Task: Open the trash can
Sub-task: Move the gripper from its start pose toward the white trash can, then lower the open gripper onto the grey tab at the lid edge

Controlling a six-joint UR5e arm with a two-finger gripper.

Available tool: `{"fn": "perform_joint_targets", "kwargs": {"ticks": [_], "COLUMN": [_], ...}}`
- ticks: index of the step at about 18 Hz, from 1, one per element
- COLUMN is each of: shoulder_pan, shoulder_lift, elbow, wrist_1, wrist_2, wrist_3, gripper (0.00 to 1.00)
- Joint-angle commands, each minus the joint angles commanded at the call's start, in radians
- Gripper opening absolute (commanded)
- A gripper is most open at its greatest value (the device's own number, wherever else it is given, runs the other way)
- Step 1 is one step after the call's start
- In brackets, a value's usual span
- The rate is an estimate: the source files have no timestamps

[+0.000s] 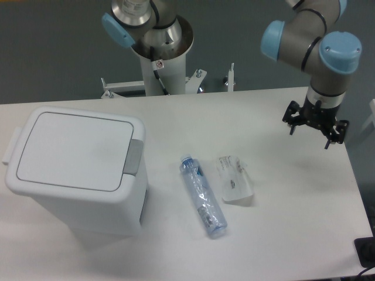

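One white trash can [76,170] is sitting at the left of the table [293,234], its flat lid lying shut and its grey push-button tab [134,157] facing right. The gripper [309,129] is hanging above the table's far right side, well apart from the can, its fingers spread wide and holding nothing. Between them, a crushed plastic bottle [203,196] is lying beside a clear wrapper [234,179].

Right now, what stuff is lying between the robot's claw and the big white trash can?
In the camera view, a clear plastic bottle and a crumpled clear wrapper lie on the table between the gripper and the trash can.
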Motion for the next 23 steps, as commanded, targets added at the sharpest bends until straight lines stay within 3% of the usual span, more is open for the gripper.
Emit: {"fn": "perform_joint_targets", "kwargs": {"ticks": [2,8,17,21,23], "shoulder_pan": [-0.037,-0.115,-0.204,-0.268,-0.281], "shoulder_lift": [0.002,0.018,0.021,0.061,0.061], "elbow": [0.0,0.002,0.014,0.023,0.073], "wrist_1": [0.003,-0.002,-0.008,-0.015,-0.015], "wrist_2": [-0.002,-0.003,-0.166,-0.218,-0.257], "wrist_3": [-0.107,-0.23,-0.419,-0.508,-0.577], "gripper": [1.0,1.0,1.0,1.0,1.0]}}
